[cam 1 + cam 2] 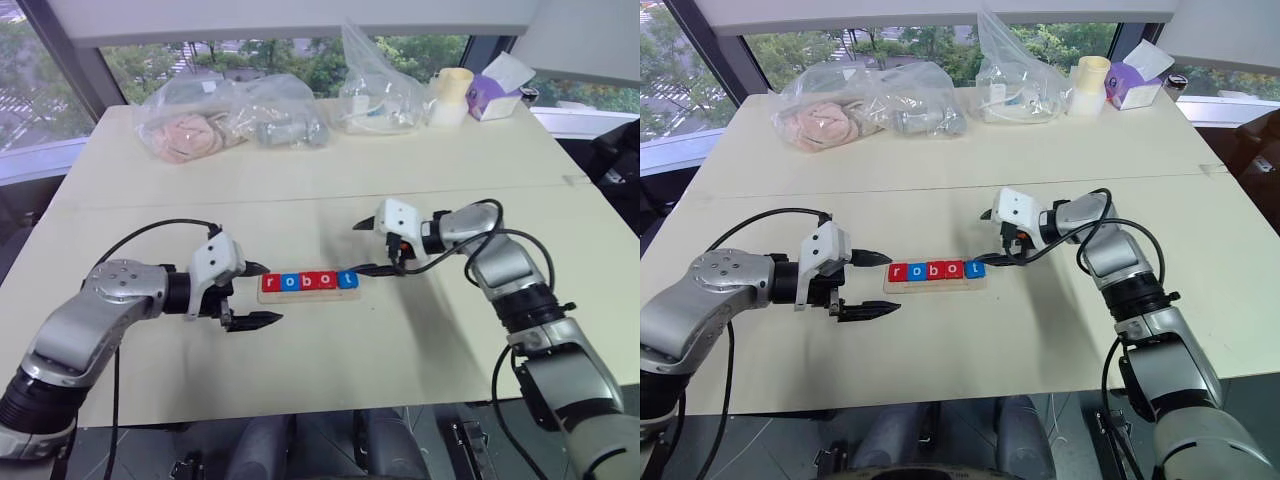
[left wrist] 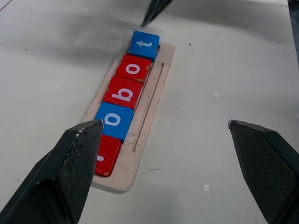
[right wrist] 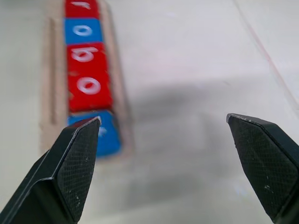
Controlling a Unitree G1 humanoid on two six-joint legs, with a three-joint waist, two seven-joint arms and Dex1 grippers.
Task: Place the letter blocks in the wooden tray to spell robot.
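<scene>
The wooden tray lies in the middle of the table with five letter blocks in a row inside it. They read r, o, b, o, t: red, blue, red, red, blue. In the left wrist view the blue t block sits at the tray's far end. My left gripper stands open at the tray's left end, holding nothing. My right gripper is open by the tray's right end, its lower finger close to the t block. The right wrist view shows the blocks beside and beyond the left finger.
Clear plastic bags with items lie along the table's far side, another bag beside them. A cream cup and a purple tissue box stand at the far right. Bare tabletop lies in front of the tray.
</scene>
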